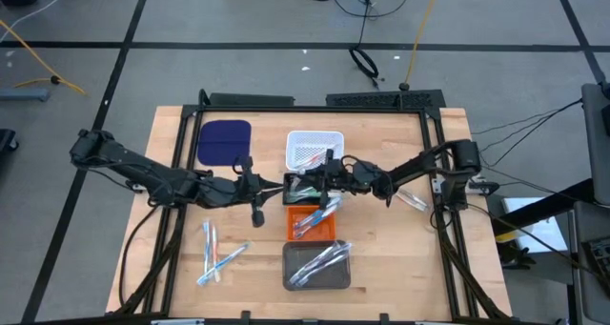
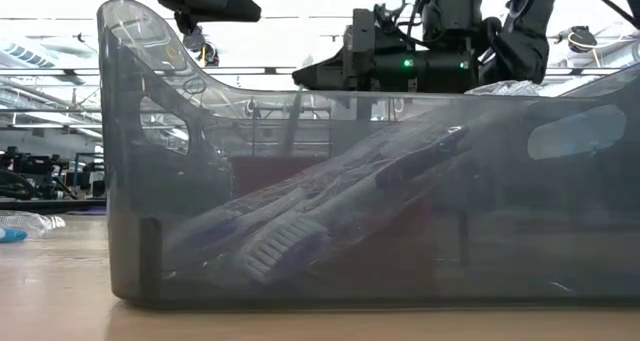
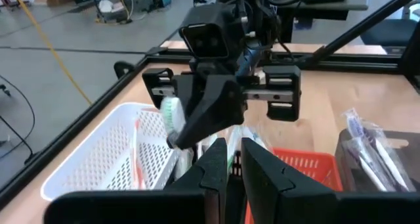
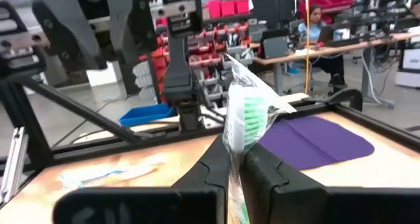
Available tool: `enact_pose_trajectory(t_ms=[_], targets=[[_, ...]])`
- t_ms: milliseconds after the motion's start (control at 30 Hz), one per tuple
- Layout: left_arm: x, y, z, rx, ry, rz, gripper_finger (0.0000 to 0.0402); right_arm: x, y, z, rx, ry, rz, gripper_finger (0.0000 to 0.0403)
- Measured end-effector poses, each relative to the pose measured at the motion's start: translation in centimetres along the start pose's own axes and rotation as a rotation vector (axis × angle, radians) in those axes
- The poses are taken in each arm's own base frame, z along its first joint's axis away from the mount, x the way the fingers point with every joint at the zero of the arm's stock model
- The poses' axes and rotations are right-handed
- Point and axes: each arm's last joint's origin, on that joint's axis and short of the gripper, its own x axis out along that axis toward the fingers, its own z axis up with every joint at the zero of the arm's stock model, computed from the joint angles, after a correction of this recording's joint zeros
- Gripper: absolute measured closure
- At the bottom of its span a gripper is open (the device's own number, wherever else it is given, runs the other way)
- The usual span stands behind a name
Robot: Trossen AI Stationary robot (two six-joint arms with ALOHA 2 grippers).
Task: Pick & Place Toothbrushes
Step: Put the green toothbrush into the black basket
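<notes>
Both grippers meet over the black tray, and a wrapped green toothbrush is pinched in the right one.

From above I see my left gripper [image 1: 286, 185] and right gripper [image 1: 319, 180] nose to nose at the middle of the table, above the black tray [image 1: 303, 190] that sits between the white basket [image 1: 315, 149] and the orange tray [image 1: 307, 220]. In the right wrist view my right fingers [image 4: 213, 161] are clamped tight on a green toothbrush [image 4: 248, 122] in clear wrap, its head standing up past the tips. In the left wrist view my left fingers [image 3: 213, 165] stand narrow, slightly open and empty. More toothbrushes lie in the grey tray [image 1: 316, 266], three loose toothbrushes [image 1: 215, 253] lie on the wood at front left, and one wrapped toothbrush [image 1: 412, 200] lies at right. The dark blue pad [image 1: 224, 141] lies beside the basket.
</notes>
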Motion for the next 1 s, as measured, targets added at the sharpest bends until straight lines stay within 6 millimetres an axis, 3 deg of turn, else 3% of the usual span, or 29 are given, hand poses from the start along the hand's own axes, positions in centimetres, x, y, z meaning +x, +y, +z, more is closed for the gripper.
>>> enact_pose_trajectory(t_ms=[567,1000], targets=[[0.6,-0.2,-0.7,0.005,0.042,0.007,0.0355,0.2,-0.5,-2.6,0.011,0.039,-0.032,0.0387],[0.5,-0.2,-0.6,0.001,0.035,0.007,0.0355,0.2,-0.5,-2.6,-0.005,0.058,-0.035,0.0238]])
